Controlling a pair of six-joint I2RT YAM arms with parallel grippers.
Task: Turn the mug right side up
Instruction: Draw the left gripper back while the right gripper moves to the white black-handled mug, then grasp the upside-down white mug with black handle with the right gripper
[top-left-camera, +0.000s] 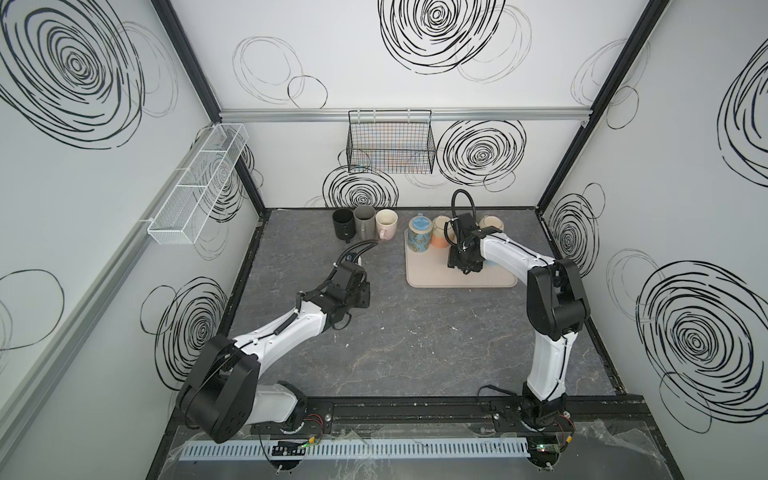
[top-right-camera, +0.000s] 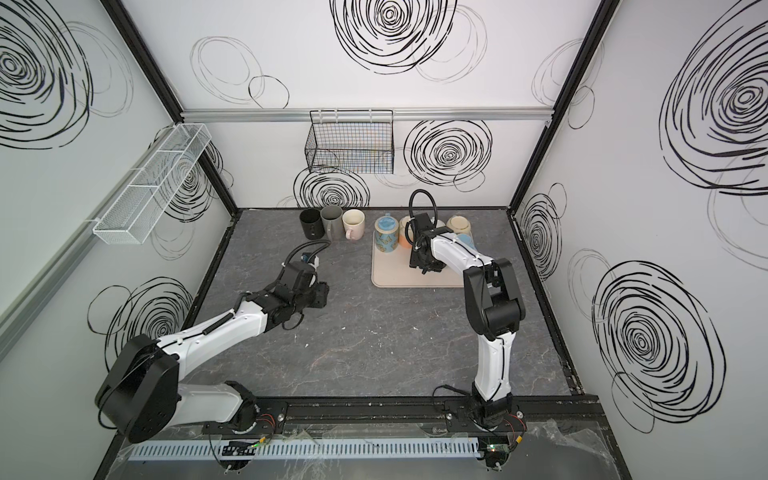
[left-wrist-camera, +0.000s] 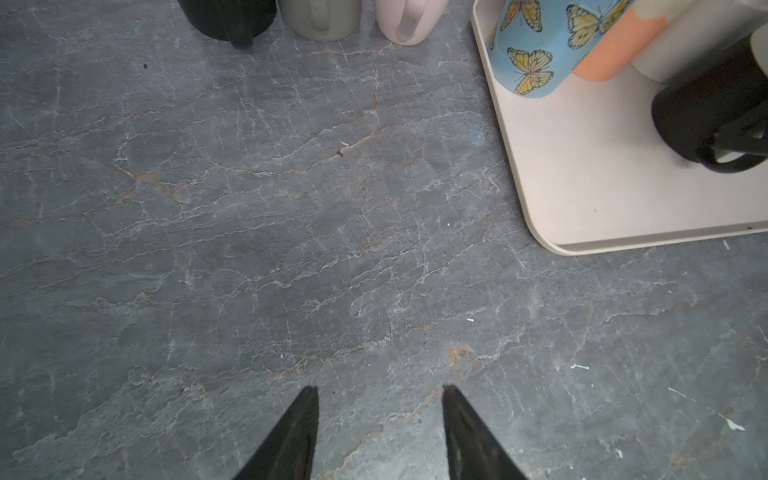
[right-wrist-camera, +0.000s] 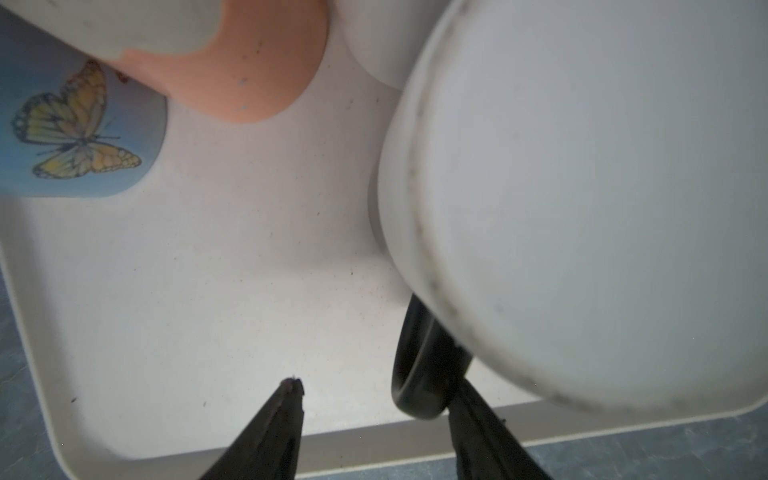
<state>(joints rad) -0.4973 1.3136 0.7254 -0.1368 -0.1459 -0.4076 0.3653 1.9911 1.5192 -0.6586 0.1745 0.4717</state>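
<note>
The black mug (right-wrist-camera: 582, 208) stands base-up on the beige tray (right-wrist-camera: 208, 291), near the butterfly mug (right-wrist-camera: 62, 137) and the orange mug (right-wrist-camera: 232, 70). The right pincer (right-wrist-camera: 374, 384) hangs low beside it with its jaws moderately apart and nothing clamped. The black handle (right-wrist-camera: 415, 365) lies against one finger, likely because the loop gives a firmer purchase for lifting and flipping than the broad, smooth body. The left pincer (left-wrist-camera: 380, 388) hovers about as wide and empty over the bare surface (left-wrist-camera: 291, 208), apparently kept clear of the crowded tray.
</note>
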